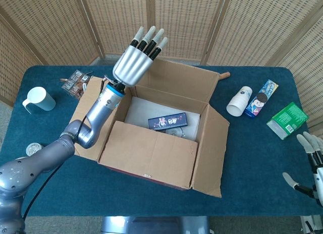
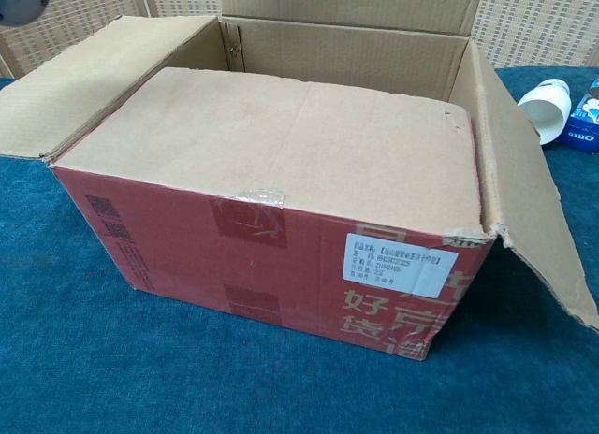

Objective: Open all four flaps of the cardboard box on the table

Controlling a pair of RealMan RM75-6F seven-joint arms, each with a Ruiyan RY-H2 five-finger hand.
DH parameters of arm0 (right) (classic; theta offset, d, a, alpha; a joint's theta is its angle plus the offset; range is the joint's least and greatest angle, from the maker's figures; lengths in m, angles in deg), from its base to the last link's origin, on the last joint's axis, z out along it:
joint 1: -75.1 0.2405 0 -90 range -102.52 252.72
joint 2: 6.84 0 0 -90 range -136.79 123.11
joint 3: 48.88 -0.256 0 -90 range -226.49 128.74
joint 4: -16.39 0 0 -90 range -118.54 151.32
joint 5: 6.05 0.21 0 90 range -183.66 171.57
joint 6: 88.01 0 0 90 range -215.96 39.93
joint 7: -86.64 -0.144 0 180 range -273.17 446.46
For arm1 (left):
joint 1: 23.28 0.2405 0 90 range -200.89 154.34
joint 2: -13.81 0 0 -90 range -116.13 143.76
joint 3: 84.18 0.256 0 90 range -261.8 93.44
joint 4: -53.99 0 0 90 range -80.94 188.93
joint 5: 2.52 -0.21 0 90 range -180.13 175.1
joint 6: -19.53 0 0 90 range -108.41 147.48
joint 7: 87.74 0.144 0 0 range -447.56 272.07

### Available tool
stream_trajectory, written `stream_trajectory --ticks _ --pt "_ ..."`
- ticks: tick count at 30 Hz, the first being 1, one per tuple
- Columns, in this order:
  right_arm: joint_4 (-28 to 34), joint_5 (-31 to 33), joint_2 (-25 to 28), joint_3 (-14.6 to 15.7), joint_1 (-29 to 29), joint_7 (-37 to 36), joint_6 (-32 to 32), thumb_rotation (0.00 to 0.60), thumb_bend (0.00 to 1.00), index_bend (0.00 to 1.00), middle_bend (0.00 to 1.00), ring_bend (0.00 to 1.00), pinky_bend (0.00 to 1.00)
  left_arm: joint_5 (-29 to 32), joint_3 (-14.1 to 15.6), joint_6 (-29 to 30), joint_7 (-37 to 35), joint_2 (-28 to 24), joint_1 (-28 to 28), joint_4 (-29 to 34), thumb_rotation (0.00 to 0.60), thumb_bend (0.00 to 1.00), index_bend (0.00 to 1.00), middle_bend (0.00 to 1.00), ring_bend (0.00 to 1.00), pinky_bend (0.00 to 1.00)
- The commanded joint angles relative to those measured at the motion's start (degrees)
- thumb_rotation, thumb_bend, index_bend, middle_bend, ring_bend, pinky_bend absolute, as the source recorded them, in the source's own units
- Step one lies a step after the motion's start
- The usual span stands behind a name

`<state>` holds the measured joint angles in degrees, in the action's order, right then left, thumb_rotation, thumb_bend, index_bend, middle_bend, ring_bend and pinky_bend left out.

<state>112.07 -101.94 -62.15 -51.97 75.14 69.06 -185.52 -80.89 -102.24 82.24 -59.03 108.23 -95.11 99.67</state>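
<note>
A brown cardboard box [image 1: 151, 148] [image 2: 281, 238] with red printed sides sits mid-table. Its near flap [image 1: 149, 153] [image 2: 290, 144] lies folded inward over the opening. The left flap [image 1: 88, 108] [image 2: 84, 74] and right flap [image 1: 214, 148] [image 2: 529, 181] hang outward, and the far flap [image 1: 186, 80] [image 2: 346, 2] stands up. A dark carton [image 1: 167, 121] lies inside the box. My left hand [image 1: 135, 61] is raised above the box's far-left corner, fingers straight and spread, holding nothing. My right hand [image 1: 312, 163] hangs at the table's right edge, fingers apart and empty.
A light mug [image 1: 39, 99] and a small round tin [image 1: 34, 150] are on the left. A brown packet [image 1: 75, 82] lies by the left flap. On the right are a tipped white cup [image 1: 238, 101] [image 2: 547, 105], a blue snack box [image 1: 262, 98] and a green box [image 1: 286, 120].
</note>
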Motion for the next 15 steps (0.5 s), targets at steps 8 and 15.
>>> stream_trajectory --ticks 8,15 --pt "-0.11 0.48 0.12 -0.07 -0.04 -0.68 0.08 0.600 0.20 0.00 0.00 0.00 0.00 2.60 -0.38 -4.02 -1.10 7.42 -2.61 -8.88 0.600 0.11 0.00 0.00 0.00 0.18" --pt "-0.44 1.16 0.22 -0.27 0.06 -1.47 0.41 0.600 0.20 0.00 0.00 0.00 0.00 3.07 -0.52 -4.63 -3.82 10.14 -3.62 -13.88 0.600 0.11 0.00 0.00 0.00 0.17"
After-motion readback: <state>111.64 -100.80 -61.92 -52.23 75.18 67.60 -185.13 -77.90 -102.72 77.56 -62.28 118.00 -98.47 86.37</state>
